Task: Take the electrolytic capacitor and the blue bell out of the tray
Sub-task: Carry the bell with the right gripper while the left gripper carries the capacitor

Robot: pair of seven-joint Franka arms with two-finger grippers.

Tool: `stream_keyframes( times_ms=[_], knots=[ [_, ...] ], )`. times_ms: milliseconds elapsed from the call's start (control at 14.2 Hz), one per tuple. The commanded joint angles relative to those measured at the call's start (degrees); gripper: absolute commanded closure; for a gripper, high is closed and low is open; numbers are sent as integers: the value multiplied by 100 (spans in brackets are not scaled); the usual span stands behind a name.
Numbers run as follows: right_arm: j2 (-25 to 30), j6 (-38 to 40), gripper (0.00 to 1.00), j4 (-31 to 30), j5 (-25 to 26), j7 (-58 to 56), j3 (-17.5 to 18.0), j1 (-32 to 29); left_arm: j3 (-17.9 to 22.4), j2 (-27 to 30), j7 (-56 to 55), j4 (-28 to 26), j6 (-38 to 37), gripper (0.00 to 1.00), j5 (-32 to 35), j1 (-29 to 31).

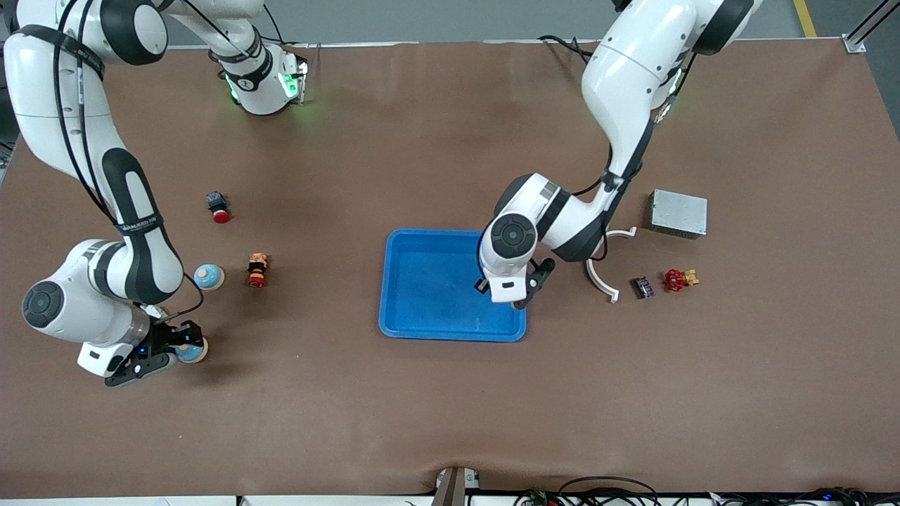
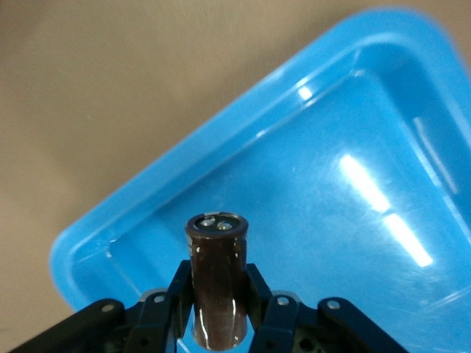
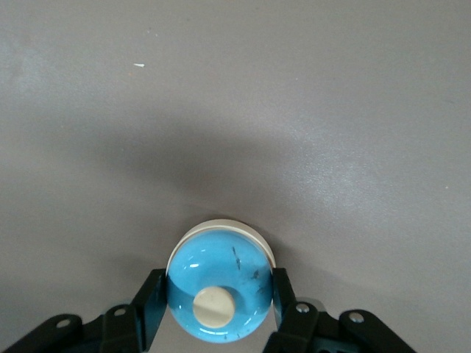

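Left gripper [image 1: 508,289]: over the blue tray [image 1: 422,330], at the tray's edge toward the left arm's end of the table; fingers [image 2: 259,294] closed tight on a dark cylindrical capacitor [image 2: 217,283], held upright w/ its two terminals showing on top.
Capacitor: in the air above the tray floor, near one tray corner per left wrist view.
Right gripper [image 1: 172,346]: low at the right arm's end of the table, nearer the front camera than the other small parts there; fingers [image 3: 151,298] pressed against both sides of a blue bell [image 3: 219,283] w/ cream button and cream base.
Bell: held by right gripper, at or just above the brown table [image 1: 450,407]; can't tell if it touches.
Second blue bell [image 1: 209,277]: on table just beside right arm's wrist, next to a red-orange part [image 1: 257,270].
Red button switch [image 1: 218,206]: farther from camera, same end.
Left arm's end: metal box [image 1: 678,213], white curved bracket [image 1: 601,277], small dark part [image 1: 643,287], red valve [image 1: 677,280], all on table, apart from tray.
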State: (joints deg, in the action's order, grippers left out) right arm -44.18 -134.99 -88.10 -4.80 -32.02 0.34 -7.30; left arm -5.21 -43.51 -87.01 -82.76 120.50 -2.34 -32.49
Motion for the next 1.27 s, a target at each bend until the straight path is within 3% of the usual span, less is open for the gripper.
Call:
stream_keyframes(
  times_ms=[0,352,774,1197],
  knots=[
    [6,-62,100,-32,-100,-50,10,9,-6,561,271,-170,-543,100,111,181],
    [-29,-132,100,-23,-152,-50,1,-8,-50,1518,1078,-985,-615,100,85,681],
    [-55,-212,100,-23,-152,-67,1,-52,-50,2758,2905,-2243,-624,100,41,1569],
    [-99,-238,100,-14,-170,-41,1,-61,-33,3129,4646,-2675,-676,100,58,2509]
  ],
)
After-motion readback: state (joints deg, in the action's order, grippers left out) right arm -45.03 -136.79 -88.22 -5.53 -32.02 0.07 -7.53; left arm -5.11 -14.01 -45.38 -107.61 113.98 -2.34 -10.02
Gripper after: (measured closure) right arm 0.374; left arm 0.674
